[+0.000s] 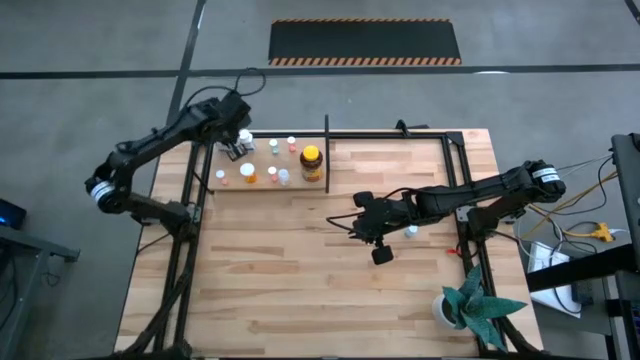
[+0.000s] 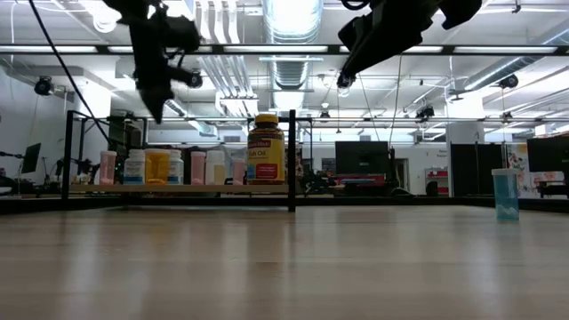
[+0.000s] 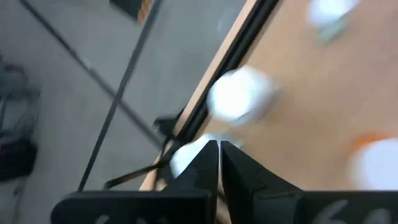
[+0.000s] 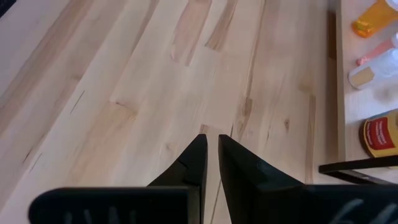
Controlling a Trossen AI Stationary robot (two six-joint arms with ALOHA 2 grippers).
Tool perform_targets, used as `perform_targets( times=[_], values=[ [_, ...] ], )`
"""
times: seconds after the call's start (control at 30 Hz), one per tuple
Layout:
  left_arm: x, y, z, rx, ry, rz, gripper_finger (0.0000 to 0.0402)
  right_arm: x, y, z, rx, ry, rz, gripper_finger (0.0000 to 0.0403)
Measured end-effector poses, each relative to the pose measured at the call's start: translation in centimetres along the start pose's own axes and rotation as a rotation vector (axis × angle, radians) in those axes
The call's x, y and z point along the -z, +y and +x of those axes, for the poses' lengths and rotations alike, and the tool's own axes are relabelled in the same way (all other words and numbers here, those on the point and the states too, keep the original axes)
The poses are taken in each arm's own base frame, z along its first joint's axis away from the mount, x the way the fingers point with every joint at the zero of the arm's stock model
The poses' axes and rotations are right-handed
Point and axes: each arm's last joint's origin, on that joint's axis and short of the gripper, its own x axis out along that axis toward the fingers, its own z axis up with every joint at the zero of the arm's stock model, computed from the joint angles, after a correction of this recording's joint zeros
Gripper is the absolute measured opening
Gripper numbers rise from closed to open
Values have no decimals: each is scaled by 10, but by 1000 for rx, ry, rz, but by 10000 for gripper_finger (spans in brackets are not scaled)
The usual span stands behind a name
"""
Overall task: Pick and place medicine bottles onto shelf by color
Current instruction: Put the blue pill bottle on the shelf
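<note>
Nearing completion, most small medicine bottles (image 1: 262, 162) and the amber jar (image 1: 311, 162) stand on the black-framed wooden shelf (image 1: 330, 187) upper left, one pale blue bottle (image 1: 412, 233) remains on the bench (image 1: 280, 280) centre-right, and both the left tool (image 1: 236, 150) and right tool (image 1: 381, 252) are clenched empty.

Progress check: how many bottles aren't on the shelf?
1: a pale blue bottle on the table's right half. The rest stand on the shelf; the arms may hide others.

Bottles (image 1: 262, 170) stand on the shelf (image 1: 215, 192) at the table's (image 1: 280, 280) far left; one bottle (image 1: 411, 233) stands apart, right.
</note>
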Motion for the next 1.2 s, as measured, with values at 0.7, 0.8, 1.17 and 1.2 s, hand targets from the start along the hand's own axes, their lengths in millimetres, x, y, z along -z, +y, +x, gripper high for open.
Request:
perform_targets(
  times=[0.7, 0.8, 1.17, 1.2],
  values=[
    [17, -121, -174, 454, -902, 138, 0, 32, 6, -24, 108, 508, 860, 156],
    [22, -129, -179, 482, -916, 169, 0, 45, 9, -32, 170, 666, 921, 183],
    [28, -141, -172, 487, -893, 215, 0, 79, 16, -29, 289, 852, 969, 249],
    [28, -141, -172, 488, -894, 213, 0, 80, 17, -27, 296, 847, 966, 253]
  ],
)
